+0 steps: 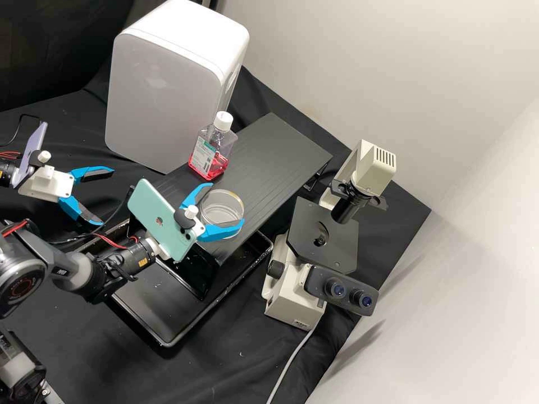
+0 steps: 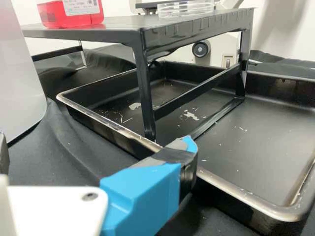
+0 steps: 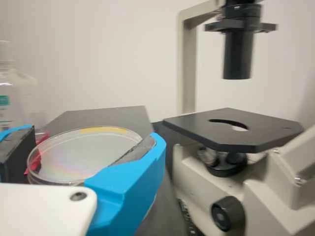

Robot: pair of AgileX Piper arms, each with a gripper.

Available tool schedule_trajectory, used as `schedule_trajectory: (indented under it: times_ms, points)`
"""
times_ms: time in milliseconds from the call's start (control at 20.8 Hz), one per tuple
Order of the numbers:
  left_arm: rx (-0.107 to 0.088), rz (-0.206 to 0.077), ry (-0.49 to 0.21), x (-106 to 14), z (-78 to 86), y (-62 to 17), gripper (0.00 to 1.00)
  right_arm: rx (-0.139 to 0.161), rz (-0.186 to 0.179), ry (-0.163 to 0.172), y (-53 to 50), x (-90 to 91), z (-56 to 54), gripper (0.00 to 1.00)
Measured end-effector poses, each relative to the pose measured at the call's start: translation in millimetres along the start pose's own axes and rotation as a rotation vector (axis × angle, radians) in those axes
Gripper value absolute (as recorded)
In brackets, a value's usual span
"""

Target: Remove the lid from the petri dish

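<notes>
High view: a clear round open petri dish (image 1: 222, 205) sits near the front edge of the black raised metal platform (image 1: 275, 157). The right gripper (image 1: 225, 208) is closed on the lid, holding it above the dish, while the left gripper (image 1: 105, 196) hangs open beyond the platform's left edge, leaving room

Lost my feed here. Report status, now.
Left gripper open, beside the tray. Right gripper holding lid above petri dish on stand. Lid off. Flask behind, apart.
</notes>
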Motion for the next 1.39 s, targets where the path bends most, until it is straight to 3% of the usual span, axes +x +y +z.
schedule_trajectory:
  times_ms: [192,384,624,864,1200,1392]
  points:
    - [0.000,0.000,0.000,0.0,0.0,0.0,1.00,-0.001,-0.043,0.038,-10.5,-1.0,-9.4,0.00]
    - [0.000,0.000,0.000,0.0,0.0,0.0,1.00,-0.021,-0.075,0.064,-18.3,-2.4,-15.5,0.00]
    - [0.000,0.000,0.000,0.0,0.0,0.0,1.00,-0.045,-0.099,0.071,-24.5,-3.0,-17.6,0.00]
    - [0.000,0.000,0.000,0.0,0.0,0.0,1.00,-0.046,-0.109,0.080,-26.8,-3.6,-19.6,0.00]
    - [0.000,0.000,0.000,0.0,0.0,0.0,1.00,-0.070,-0.124,0.110,-32.1,-2.7,-26.3,0.00]
    - [0.000,0.000,0.000,0.0,0.0,0.0,1.00,-0.094,-0.152,0.104,-40.2,-0.7,-24.6,0.00]
